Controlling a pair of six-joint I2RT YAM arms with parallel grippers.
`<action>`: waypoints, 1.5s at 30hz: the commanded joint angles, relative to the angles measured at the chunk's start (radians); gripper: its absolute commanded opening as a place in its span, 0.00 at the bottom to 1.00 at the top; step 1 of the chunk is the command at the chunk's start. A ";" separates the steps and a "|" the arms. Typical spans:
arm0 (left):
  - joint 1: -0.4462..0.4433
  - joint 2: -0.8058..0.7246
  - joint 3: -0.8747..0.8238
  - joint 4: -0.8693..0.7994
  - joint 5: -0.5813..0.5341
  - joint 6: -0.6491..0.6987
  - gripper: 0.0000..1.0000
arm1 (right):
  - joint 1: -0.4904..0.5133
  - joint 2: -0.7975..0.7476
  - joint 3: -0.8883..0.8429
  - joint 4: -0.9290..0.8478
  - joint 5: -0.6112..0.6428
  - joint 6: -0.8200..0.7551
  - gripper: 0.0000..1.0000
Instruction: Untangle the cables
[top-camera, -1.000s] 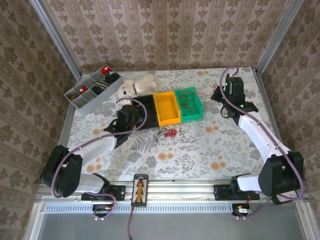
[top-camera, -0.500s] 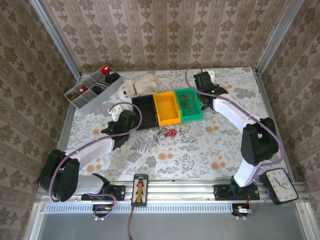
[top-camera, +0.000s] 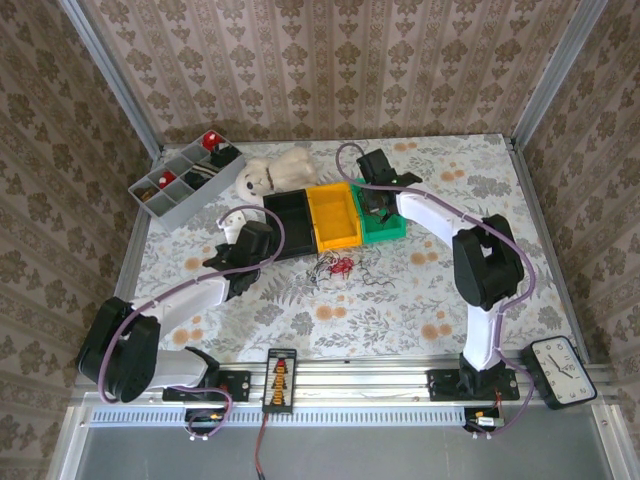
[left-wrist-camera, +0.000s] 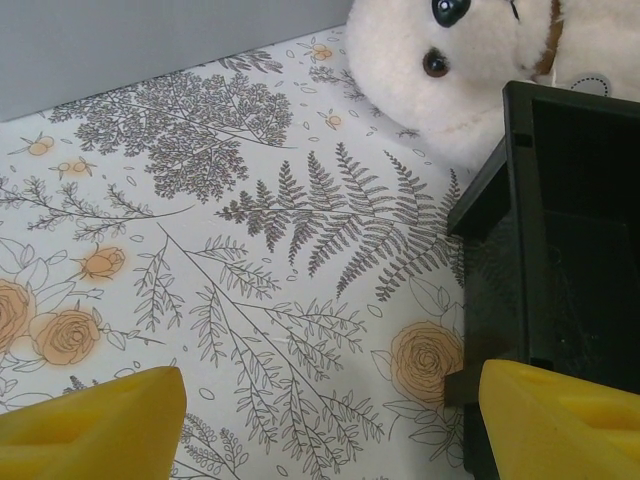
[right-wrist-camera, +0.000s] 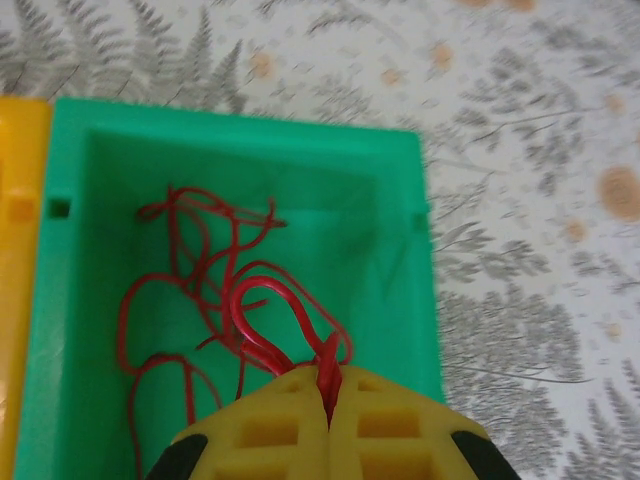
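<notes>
Right arm (top-camera: 440, 210) has swung over the green bin (right-wrist-camera: 240, 115), jaws clenching a red cable (right-wrist-camera: 268, 284) for drop-off. Left jaws released.

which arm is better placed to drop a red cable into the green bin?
Right. Right gripper pinches a red cable above the green bin; left gripper hangs open by the black bin.

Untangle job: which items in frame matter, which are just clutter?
Job: loose cable tangle; red cable pinched in right gripper; green bin with red cables in it; probably yellow bin and black bin too.
Lying about: plush toy; grey organiser tray; clock.
</notes>
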 joint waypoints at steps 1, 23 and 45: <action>-0.013 0.028 0.000 0.025 0.015 0.043 0.77 | 0.001 0.040 0.026 -0.071 -0.121 -0.003 0.02; -0.057 0.089 0.021 0.137 0.168 0.223 0.76 | -0.021 -0.076 -0.062 0.053 -0.134 0.109 0.41; -0.117 0.074 -0.007 0.196 0.706 0.500 0.63 | 0.155 -0.375 -0.550 0.211 -0.714 0.088 0.41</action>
